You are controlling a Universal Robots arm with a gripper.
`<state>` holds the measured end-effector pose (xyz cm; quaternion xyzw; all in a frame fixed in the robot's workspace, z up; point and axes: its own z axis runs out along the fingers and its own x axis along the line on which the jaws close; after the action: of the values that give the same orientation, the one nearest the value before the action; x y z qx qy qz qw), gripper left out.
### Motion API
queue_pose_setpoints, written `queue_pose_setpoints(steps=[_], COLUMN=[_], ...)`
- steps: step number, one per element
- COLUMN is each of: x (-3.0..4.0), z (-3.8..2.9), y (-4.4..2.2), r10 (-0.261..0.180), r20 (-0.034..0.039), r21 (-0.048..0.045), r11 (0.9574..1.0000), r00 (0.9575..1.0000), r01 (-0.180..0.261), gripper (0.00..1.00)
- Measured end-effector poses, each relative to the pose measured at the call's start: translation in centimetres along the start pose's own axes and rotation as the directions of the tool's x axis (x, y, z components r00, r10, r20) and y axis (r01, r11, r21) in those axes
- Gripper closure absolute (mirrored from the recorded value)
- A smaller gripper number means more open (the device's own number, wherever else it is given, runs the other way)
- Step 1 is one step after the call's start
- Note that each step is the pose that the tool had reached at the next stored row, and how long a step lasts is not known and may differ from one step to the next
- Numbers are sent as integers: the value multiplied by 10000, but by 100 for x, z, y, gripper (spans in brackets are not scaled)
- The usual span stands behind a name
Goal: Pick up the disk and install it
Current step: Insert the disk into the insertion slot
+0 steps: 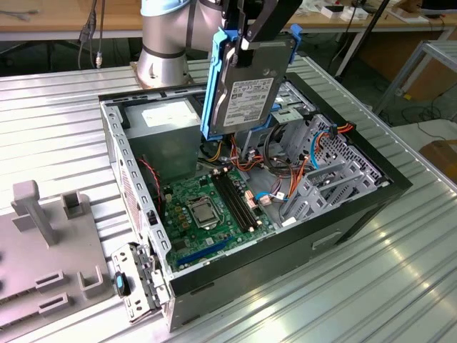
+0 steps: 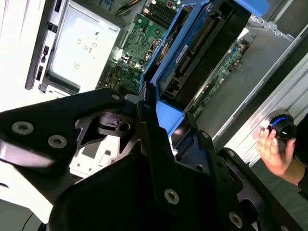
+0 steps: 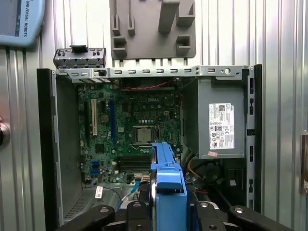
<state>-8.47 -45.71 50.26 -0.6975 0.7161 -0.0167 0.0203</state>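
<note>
Your surface is a ribbed metal bench [image 1: 57,121], with wooden tables behind it. On it an open case [image 1: 371,196] lies on its side, its green motherboard [image 1: 207,207] facing up. The gripper [image 1: 248,39] has its jaws clenched on the disk [image 1: 246,93], pinching the upper end of its blue bracket [image 1: 212,86].

The disk hangs straight below the jaws, clear of the case. Its long axis is nearly upright and tipped a little. It sits over the middle of the case, with the power supply [image 1: 161,132] toward the exterior view's left and the cage [image 1: 335,168] toward its right.

The disk is a flat dark metal slab with a white printed label, and its bracket is smooth plastic. The cage is thin perforated sheet metal. Loose red, orange and blue cables [image 1: 275,189] lie under the disk. In the second wrist view, a person's hand [image 2: 274,149] rests beside the case.
</note>
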Motion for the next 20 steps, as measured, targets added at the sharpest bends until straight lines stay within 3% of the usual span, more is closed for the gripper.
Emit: queue_pose_setpoints(steps=[7, 14, 16, 20], x=[6, 55, 83, 217], z=[0, 4, 6, 14], y=[-2, -75, -113, -160], r10=[-1, 0, 0, -1], r20=[0, -1, -1, -11], r21=[0, 0, 0, 0], r11=[10000, 10000, 10000, 10000], r00=[10000, 10000, 10000, 10000], r01=[1, 0, 0, 1], gripper=[63, 63, 63, 63])
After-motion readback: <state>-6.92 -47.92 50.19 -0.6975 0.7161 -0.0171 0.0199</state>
